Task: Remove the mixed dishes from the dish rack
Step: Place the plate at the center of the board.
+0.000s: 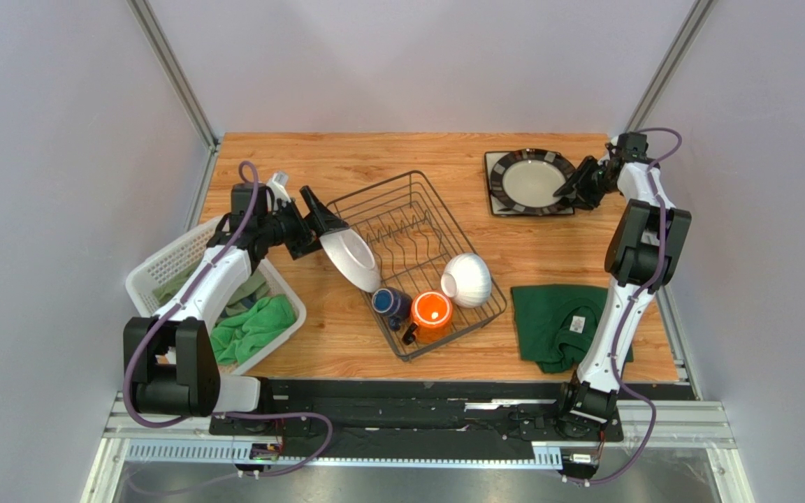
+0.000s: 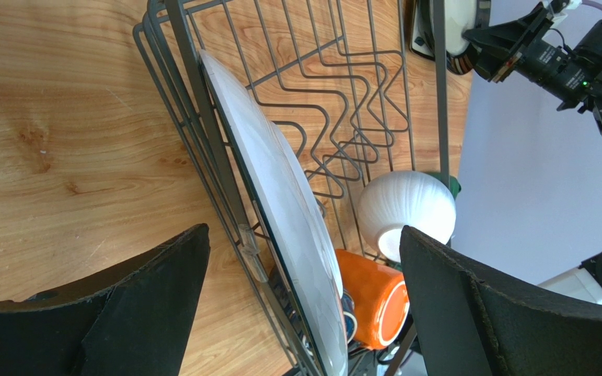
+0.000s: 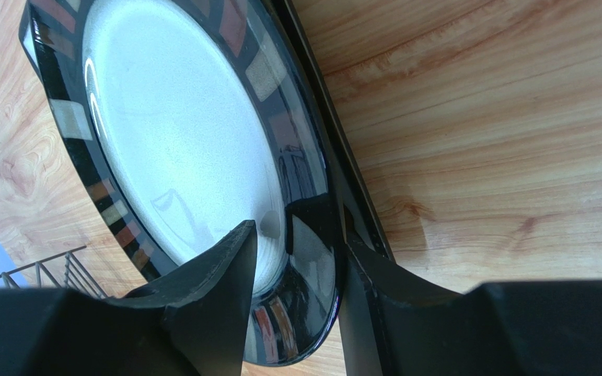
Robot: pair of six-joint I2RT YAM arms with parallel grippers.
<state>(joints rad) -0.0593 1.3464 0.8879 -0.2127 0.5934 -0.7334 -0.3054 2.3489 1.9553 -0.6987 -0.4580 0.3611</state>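
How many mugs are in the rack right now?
2. The orange mug lies at the dish rack's near end, beside the white bowl; the dark blue mug sits just to its left. The leaning plate could hide more.

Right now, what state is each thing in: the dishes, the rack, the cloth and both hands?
dish rack: holding four dishes
white plate: on edge in the rack, leaning
white ribbed bowl: in the rack, tipped over
orange mug: in the rack
dark blue mug: in the rack
dark-rimmed plate: flat on the square plate, outside the rack
green cloth: rumpled
left hand: open around the white plate
right hand: astride the dark-rimmed plate's rim, grip unclear
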